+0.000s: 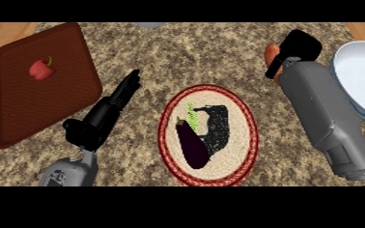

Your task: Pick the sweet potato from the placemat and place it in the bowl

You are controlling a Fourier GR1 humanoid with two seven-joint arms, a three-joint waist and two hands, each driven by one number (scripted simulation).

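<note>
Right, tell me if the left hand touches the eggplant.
Apart. Head view: bare counter and the placemat rim lie between the left hand and the eggplant.

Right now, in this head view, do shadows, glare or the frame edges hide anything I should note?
Head view: even light, no glare; a dark speckled patch, part of the placemat's printed design, lies on the placemat beside the eggplant; the right edge cuts off the bowl; the right hand hides most of the sweet potato, only an orange strip showing.
</note>
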